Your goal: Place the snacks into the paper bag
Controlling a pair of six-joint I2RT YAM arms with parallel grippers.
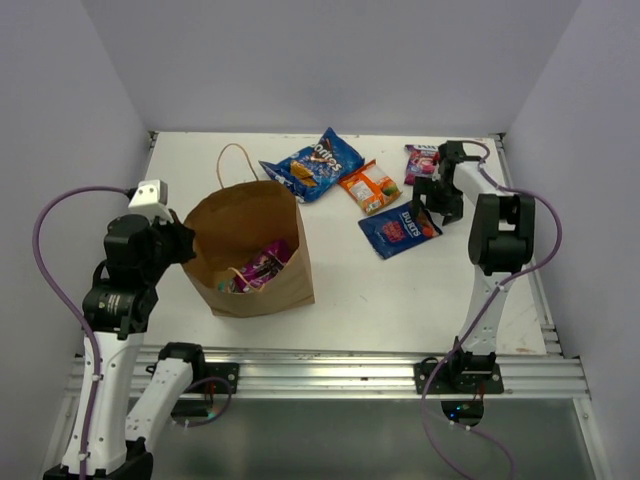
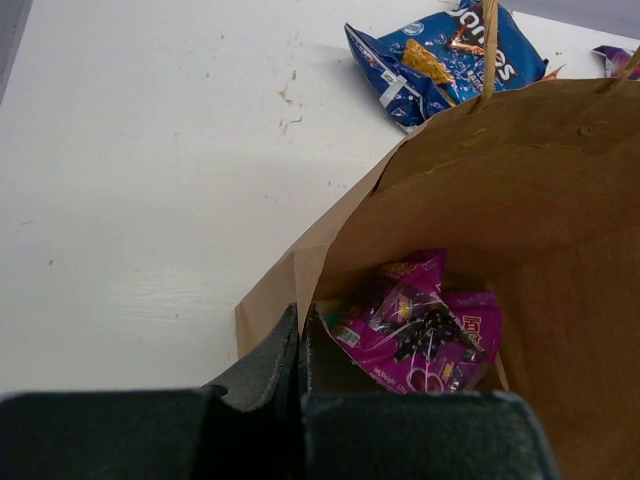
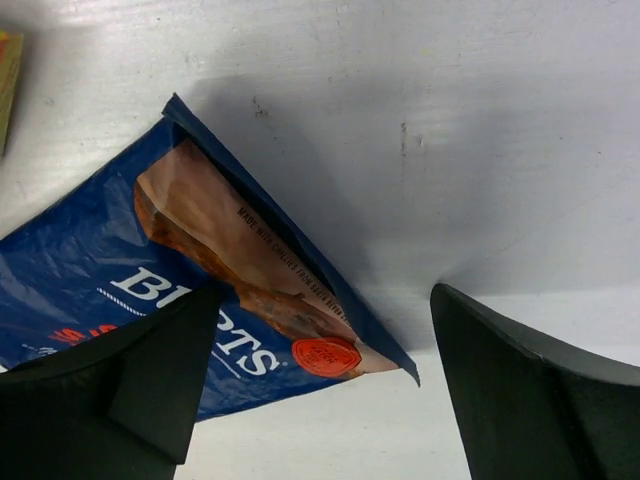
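Here the left gripper [image 2: 300, 335] is closed tight on the rim of the paper bag [image 2: 560, 180]; the right gripper [image 3: 328, 300] hangs wide open, empty, over the dark blue Burts packet [image 3: 110, 260].

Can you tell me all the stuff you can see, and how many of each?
paper bag: one, brown, standing open on the table's left side
purple packet: one, purple-magenta, inside the paper bag
blue chip bag: one, blue, behind the paper bag
orange packet: one, orange, right of the blue chip bag
pink packet: one, pink-magenta, back right
dark blue packet: one, red label, in front of the orange packet
table: one, white
left gripper: black, shut on the paper bag's rim
right gripper: black, open over the dark blue packet's corner
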